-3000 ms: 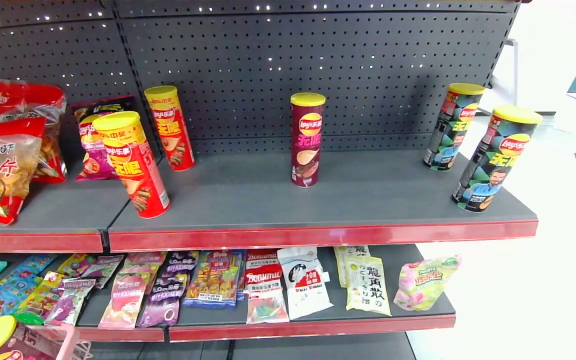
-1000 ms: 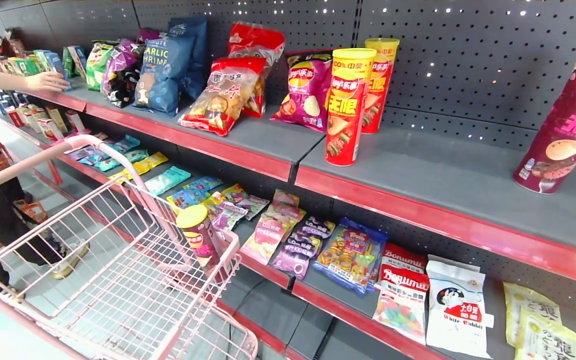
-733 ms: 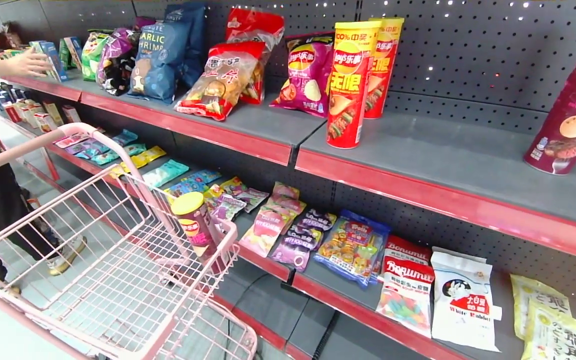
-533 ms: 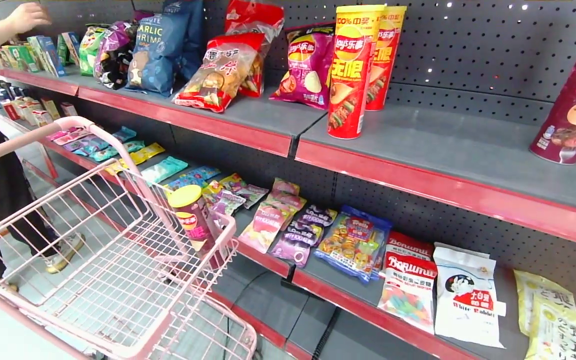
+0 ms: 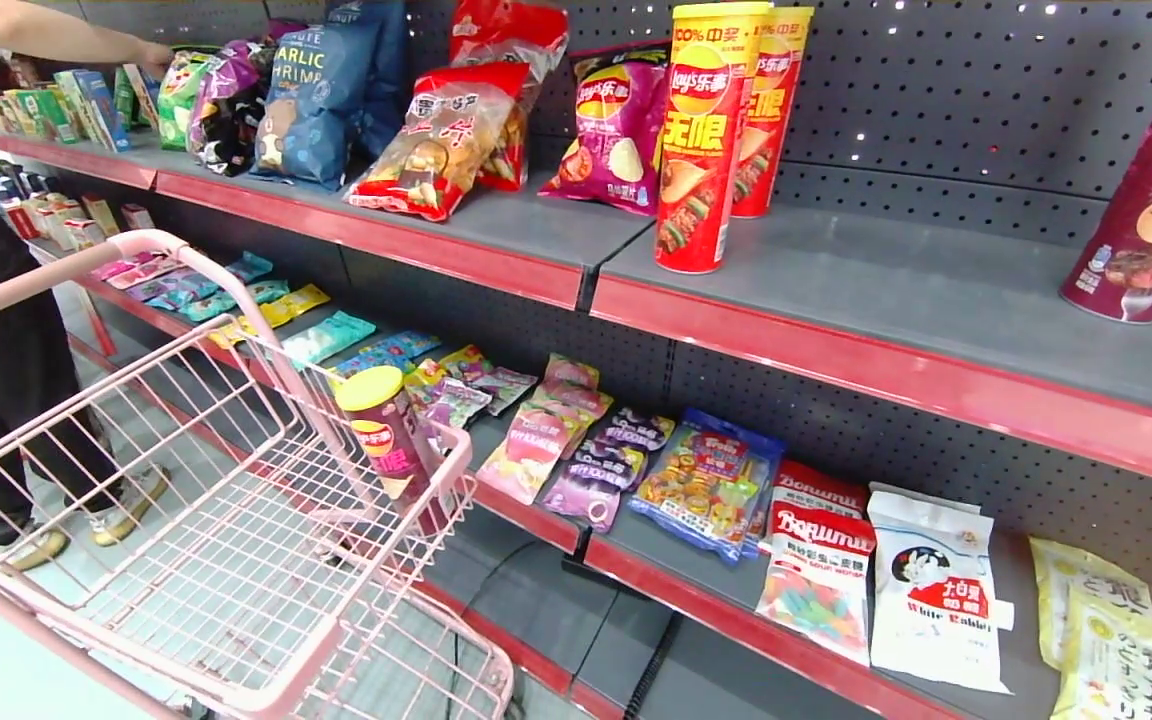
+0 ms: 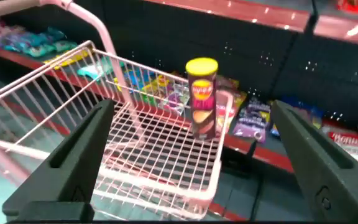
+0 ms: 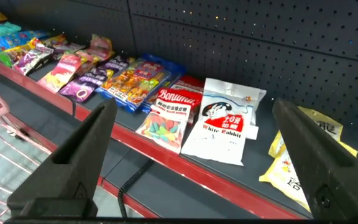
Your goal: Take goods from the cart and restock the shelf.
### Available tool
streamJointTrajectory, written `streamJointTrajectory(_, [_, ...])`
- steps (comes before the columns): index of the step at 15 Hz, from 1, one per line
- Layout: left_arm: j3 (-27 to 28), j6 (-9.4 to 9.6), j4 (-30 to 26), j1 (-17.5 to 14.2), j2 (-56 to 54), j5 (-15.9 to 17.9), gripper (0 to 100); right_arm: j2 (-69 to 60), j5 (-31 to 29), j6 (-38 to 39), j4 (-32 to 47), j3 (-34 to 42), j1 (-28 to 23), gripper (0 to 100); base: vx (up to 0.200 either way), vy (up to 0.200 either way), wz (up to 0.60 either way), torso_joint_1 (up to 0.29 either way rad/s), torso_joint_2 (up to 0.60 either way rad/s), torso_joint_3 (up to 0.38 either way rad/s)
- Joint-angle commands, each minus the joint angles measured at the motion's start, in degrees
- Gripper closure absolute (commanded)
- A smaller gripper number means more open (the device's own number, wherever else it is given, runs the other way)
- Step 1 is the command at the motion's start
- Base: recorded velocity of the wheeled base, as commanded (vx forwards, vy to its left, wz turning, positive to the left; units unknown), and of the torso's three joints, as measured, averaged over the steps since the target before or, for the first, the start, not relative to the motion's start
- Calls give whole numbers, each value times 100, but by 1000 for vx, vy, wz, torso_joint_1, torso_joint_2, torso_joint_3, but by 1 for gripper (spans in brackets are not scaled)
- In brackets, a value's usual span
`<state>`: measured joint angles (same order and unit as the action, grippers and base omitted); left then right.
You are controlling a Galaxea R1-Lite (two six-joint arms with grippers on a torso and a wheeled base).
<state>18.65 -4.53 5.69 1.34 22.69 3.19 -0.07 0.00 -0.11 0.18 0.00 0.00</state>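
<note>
A chip can is standing in the pink cart's far corner, not yet picked, and the top shelf to its right is showing bare room. The left gripper is hanging wide and empty facing that can; the right gripper is gaping empty above the lower shelf.

We're in a shop aisle: red-edged shelves on grey pegboard backing, stocked with chip cans, snack bags and candy packets. Pink wire shopping cart is parked alongside.
</note>
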Motion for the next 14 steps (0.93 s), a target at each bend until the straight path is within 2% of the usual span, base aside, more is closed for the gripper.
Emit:
streamJointTrajectory(1, [1044,-513,2357,-389,4473,76,0,7,9,-15,-1,0,0,0,0,0,0,0,0,0])
streamJointTrajectory(2, [1035,-496,3122,-459,5325,111,0,7,9,-15,-1,0,0,0,0,0,0,0,0,0])
streamJointTrajectory(3, [1070,-461,3579,-477,5949,261,0,7,9,-15,-1,0,0,0,0,0,0,0,0,0])
streamJointTrajectory(4, [1070,-443,3799,-468,6301,516,0,7,9,-15,-1,0,0,0,0,0,0,0,0,0])
streamJointTrajectory(5, [1044,-355,3887,-363,6652,937,0,7,9,-24,-1,0,0,0,0,0,0,0,0,0])
streamJointTrajectory(7, [1026,40,3922,-327,7171,1087,0,7,9,-24,-1,0,0,0,0,0,0,0,0,0])
streamJointTrajectory(8, [1035,120,3931,-319,7294,1113,0,7,9,-24,-1,0,0,0,0,0,0,0,0,0])
streamJointTrajectory(11, [1079,190,3957,-20,7575,1333,0,7,9,-24,-1,0,0,0,0,0,0,0,0,0])
streamJointTrajectory(14, [1062,269,4282,33,7962,1351,0,7,9,-24,-1,0,0,0,0,0,0,0,0,0])
